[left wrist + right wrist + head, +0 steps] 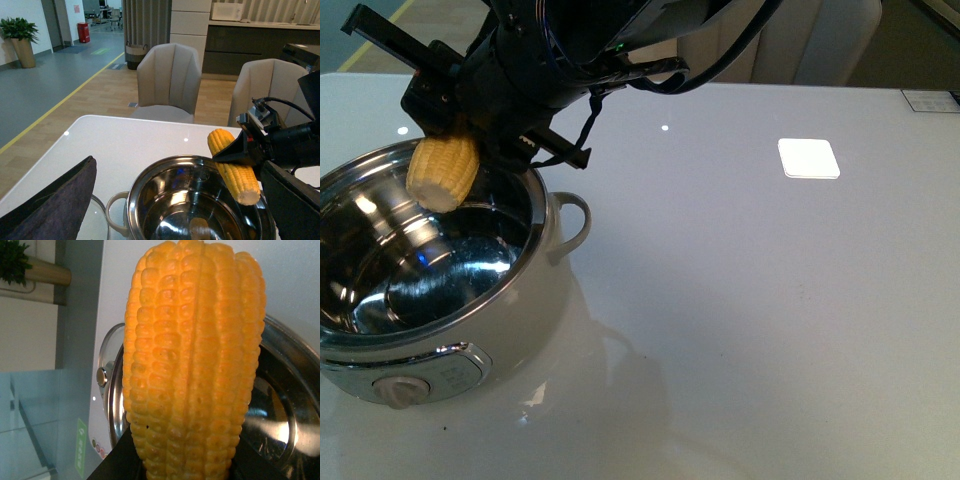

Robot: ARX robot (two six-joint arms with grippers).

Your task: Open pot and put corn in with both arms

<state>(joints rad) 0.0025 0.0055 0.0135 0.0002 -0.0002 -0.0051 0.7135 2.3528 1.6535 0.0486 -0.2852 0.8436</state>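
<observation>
**Desk:** What holds the cob?

**Photographer:** The right gripper (460, 128), black with dark jaws, is clamped across the yellow husked corn cob (442, 172). The cob hangs tilted, blunt end lowest and tapered end up.

**Desk:** Where is it against the pot?

**Photographer:** It is over the open mouth of the large round cream-white electric cooking pot (525, 300). In the front view it is at about 1 o'clock on the steel rim, well above the shiny bottom. The pot sits at 8 o'clock on the glossy white table (770, 300).

**Desk:** And the lid?

**Photographer:** Off. The glass lid (97, 225) lies just beside the pot; whether they touch I cannot tell.

**Desk:** The other arm?

**Photographer:** The left gripper (177, 167) has its fingers (50, 205) spread wide with nothing between them, one finger above the lid. Two beige upholstered chairs (167, 80) stand at 12 o'clock, beyond the table.
</observation>
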